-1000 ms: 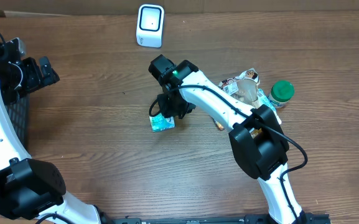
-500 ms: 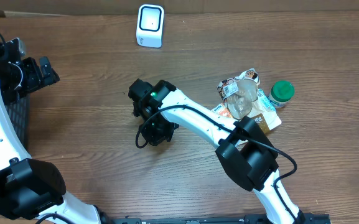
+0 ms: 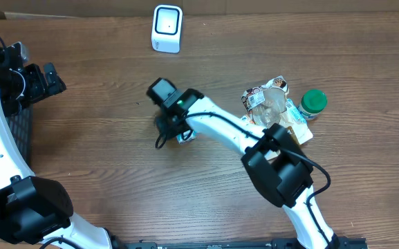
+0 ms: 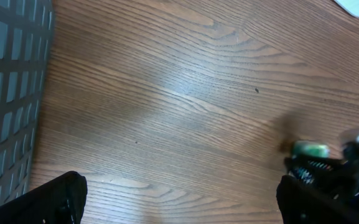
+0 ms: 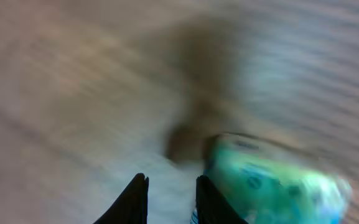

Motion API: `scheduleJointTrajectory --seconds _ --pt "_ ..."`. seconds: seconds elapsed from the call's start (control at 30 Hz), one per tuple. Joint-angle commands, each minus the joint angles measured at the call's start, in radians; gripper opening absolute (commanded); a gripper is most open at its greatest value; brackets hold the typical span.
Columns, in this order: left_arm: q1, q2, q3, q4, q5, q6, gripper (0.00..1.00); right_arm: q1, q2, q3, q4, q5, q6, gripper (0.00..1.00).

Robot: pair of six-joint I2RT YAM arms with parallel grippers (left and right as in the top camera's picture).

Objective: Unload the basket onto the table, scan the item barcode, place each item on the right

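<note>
Since barcode must be shown to scanner (image 3: 166, 28), teal packet (image 5: 272, 180) is flanked by right gripper (image 5: 170, 190), fingers near-closed, grip untellable through blur; left gripper (image 4: 179, 205) is parked spread.

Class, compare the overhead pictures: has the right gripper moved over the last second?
Yes. The right gripper has shifted left, from below the white scanner's right edge to below its middle.
</note>
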Motion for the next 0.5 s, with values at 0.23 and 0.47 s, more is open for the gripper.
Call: scheduleJointTrajectory --seconds 0.23,0.47 --pt "-0.007 -0.003 0.003 0.000 0.011 0.019 1.00 -0.120 -0.032 0.136 -0.076 -0.033 0.013 0.28" --pt "-0.007 -0.003 0.003 0.000 0.011 0.019 1.00 -0.126 -0.054 0.233 -0.453 -0.014 0.153 0.29"
